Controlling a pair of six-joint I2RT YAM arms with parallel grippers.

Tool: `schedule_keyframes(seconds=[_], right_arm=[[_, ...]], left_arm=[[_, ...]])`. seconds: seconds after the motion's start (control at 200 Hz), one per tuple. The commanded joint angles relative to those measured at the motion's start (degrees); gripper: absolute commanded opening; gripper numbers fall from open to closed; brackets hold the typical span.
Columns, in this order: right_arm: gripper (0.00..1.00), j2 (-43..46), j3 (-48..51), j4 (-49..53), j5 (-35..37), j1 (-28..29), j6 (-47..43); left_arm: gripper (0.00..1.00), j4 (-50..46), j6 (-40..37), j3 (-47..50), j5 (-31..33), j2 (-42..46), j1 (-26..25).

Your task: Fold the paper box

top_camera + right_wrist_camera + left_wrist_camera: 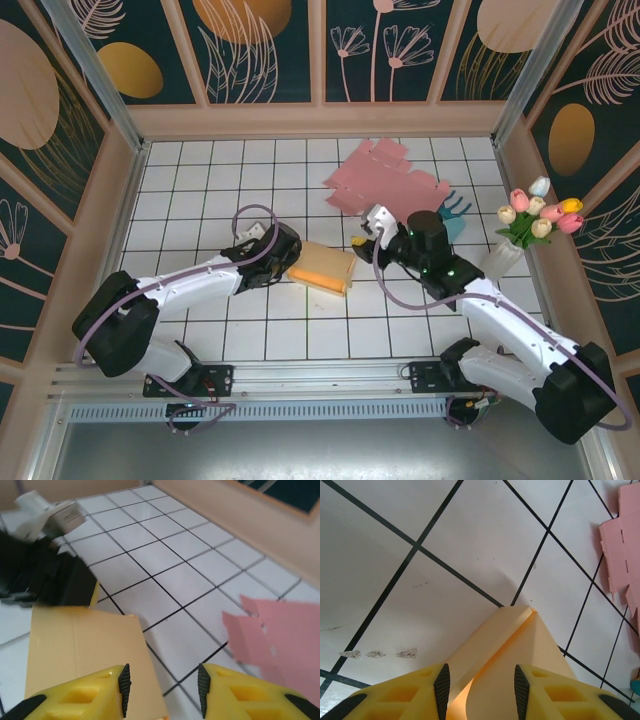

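Observation:
The yellow paper box (pixel 325 268) lies mostly flat on the white tiled table (pixel 200 190), between the two arms. My left gripper (pixel 290 258) is at its left end. In the left wrist view the jaws (pixel 481 690) stand open over the box (pixel 520 645), whose two panels meet at a crease and gape slightly between the pads. My right gripper (pixel 365 238) hovers at the box's far right corner, open (pixel 162 690). Its left finger is above the box (pixel 80 645) and its right finger is above bare tile.
A flat pink cardboard cutout (pixel 385 180) lies behind the right gripper and also shows in the wrist views (pixel 620 555) (pixel 270 635). A teal object (pixel 455 215) and a white vase of tulips (pixel 525 235) stand at the right wall. Wooden walls enclose the table.

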State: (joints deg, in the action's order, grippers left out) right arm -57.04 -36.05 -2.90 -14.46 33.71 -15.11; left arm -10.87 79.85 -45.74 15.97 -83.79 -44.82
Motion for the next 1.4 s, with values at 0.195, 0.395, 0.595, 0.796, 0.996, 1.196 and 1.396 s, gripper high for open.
schedule_keyframes(seconds=[0.195,0.395,0.595,0.796,0.996,1.196,1.396], right_arm=[[0.50,-10.58,1.42,-4.83,21.20,6.75,38.39],[0.55,-20.42,-0.56,-6.08,24.84,9.64,41.86],[0.57,-28.35,-1.88,-6.45,25.72,10.82,42.79],[0.58,-30.71,1.03,-10.26,26.92,11.37,43.59],[0.58,-33.39,1.61,-11.66,29.11,11.46,43.59],[0.58,-37.66,2.31,-13.58,29.31,11.55,44.36],[0.58,-38.74,4.90,-19.68,26.45,11.66,47.04]], left_arm=[[0.41,-0.02,2.04,2.67,2.99,1.57,-0.34],[0.40,0.18,1.90,2.69,2.41,0.08,-0.33],[0.42,-1.36,0.46,1.28,3.82,-0.75,-0.35],[0.54,-6.00,-3.63,-1.11,9.21,-1.85,-0.35],[0.60,-2.38,-13.18,0.25,9.89,-1.17,-0.36],[0.61,9.67,-27.23,5.80,-0.80,0.21,-0.34],[0.62,12.48,-24.77,11.93,-2.81,2.09,-0.36]])
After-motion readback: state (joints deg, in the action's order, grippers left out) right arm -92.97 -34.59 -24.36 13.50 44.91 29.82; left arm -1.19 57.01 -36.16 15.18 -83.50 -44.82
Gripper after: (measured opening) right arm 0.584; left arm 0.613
